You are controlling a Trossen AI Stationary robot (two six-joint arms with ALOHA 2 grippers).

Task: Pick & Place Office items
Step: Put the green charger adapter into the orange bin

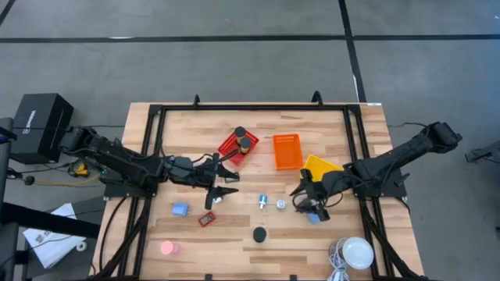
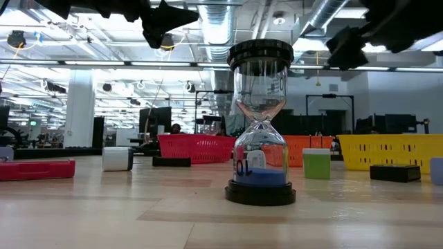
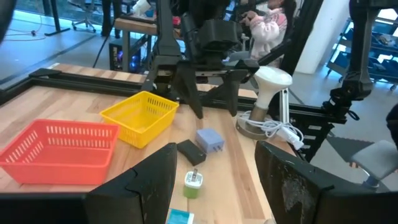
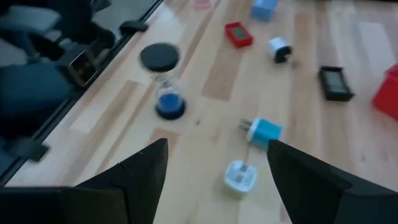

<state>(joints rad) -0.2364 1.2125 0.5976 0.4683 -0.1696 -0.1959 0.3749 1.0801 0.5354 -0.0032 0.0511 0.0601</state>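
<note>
The office items lie scattered across the middle and near part of the wooden table (image 1: 187,234). An hourglass (image 2: 261,124) with a black cap and base and blue sand in its lower bulb stands upright near the table's near edge; from above it reads as a black disc. Left of it lie a red-framed piece (image 1: 205,220), a blue block (image 1: 180,209) and, nearest the left near corner, a pink disc (image 1: 167,248). Toward the centre are a blue plug adapter (image 4: 265,130) and a white plug adapter (image 4: 240,176), just beside each other. A black rectangle (image 4: 335,83) lies near the left gripper (image 1: 225,184). Two black-capped hourglasses sit in the red basket (image 1: 231,148).

The left gripper hovers above the table centre-left, fingers spread, holding nothing. The right gripper (image 1: 306,197) is at centre-right, just over a further blue block (image 1: 314,218); its fingers are spread and empty.

The red basket, orange basket (image 1: 287,151) and yellow basket (image 1: 322,165) stand in a row across the far-centre of the table. A white round lamp (image 1: 358,253) with its coiled cord sits at the near right corner. A black box (image 1: 37,125) stands off the table to the left.
</note>
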